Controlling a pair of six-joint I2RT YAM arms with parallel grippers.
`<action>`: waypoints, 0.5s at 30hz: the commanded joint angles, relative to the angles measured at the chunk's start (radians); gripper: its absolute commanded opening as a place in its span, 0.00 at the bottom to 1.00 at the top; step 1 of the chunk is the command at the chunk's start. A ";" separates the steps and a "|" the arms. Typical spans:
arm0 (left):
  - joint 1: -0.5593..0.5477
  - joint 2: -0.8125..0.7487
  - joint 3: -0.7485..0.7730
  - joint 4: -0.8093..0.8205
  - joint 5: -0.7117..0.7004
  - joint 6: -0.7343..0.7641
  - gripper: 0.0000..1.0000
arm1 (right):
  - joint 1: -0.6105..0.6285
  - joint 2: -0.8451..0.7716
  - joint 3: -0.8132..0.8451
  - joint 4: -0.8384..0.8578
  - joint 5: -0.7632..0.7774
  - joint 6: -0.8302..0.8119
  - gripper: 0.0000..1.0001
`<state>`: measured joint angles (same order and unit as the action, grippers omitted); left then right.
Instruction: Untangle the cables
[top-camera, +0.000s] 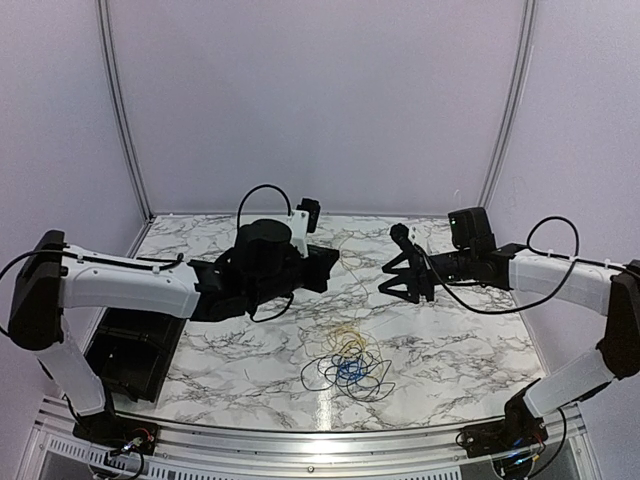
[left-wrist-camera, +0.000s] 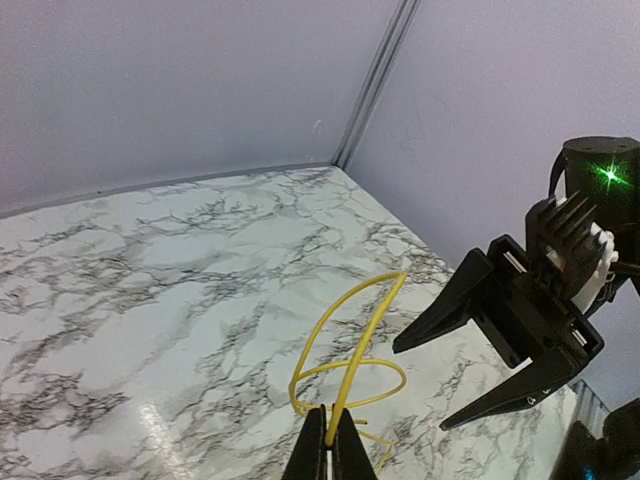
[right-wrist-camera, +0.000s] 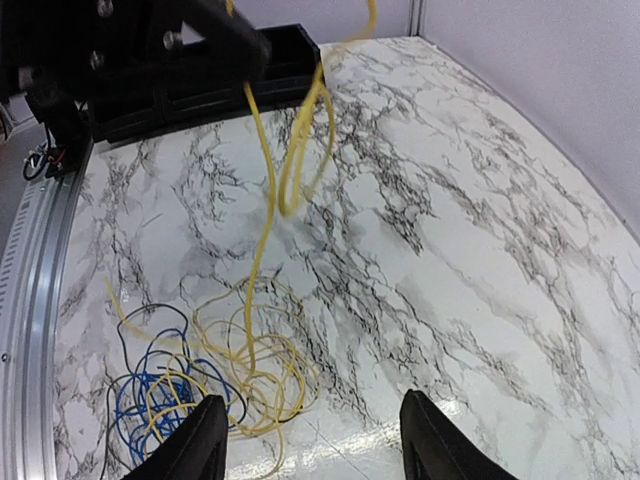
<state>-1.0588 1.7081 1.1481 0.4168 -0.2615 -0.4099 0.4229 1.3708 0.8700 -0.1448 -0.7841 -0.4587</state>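
While the left claw (left-wrist-camera: 328, 445) pinched the yellow cable (left-wrist-camera: 352, 340) between closed fingers and held it up off the tabletop (top-camera: 470, 340), the right claw (right-wrist-camera: 315, 440) hung wide apart and empty above the marble, facing it. The yellow strand ran down from that grip to the heap (top-camera: 348, 368) lying near the middle of the tabletop's near edge. There the rest of its coils sat looped with the blue cable (right-wrist-camera: 150, 395) and a black one (right-wrist-camera: 150, 308).

I judged these wires to weigh next to nothing. They looked limp, yet springy enough to keep their curls and smooth enough to slide through a loose pinch. A hard pull might cinch a knot. For the right claw I would pick the hanging yellow stretch, partway down and clear of the blue.

The tabletop was glossy and marble-patterned, throwing glare, so the heap might skid along it. A black bin (top-camera: 130, 350) sat by the near left corner, and pale walls (top-camera: 320, 100) closed the far and side edges.
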 joint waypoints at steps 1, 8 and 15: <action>0.035 -0.159 0.029 -0.247 -0.181 0.153 0.00 | 0.016 0.036 0.046 -0.058 0.069 -0.060 0.58; 0.119 -0.315 -0.035 -0.516 -0.519 0.195 0.00 | 0.034 0.022 0.038 -0.059 0.125 -0.093 0.57; 0.267 -0.425 -0.173 -0.511 -0.671 0.321 0.00 | 0.042 0.024 0.044 -0.077 0.143 -0.115 0.57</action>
<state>-0.8730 1.3277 1.0313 -0.0261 -0.8227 -0.1799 0.4519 1.4105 0.8711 -0.1974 -0.6651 -0.5488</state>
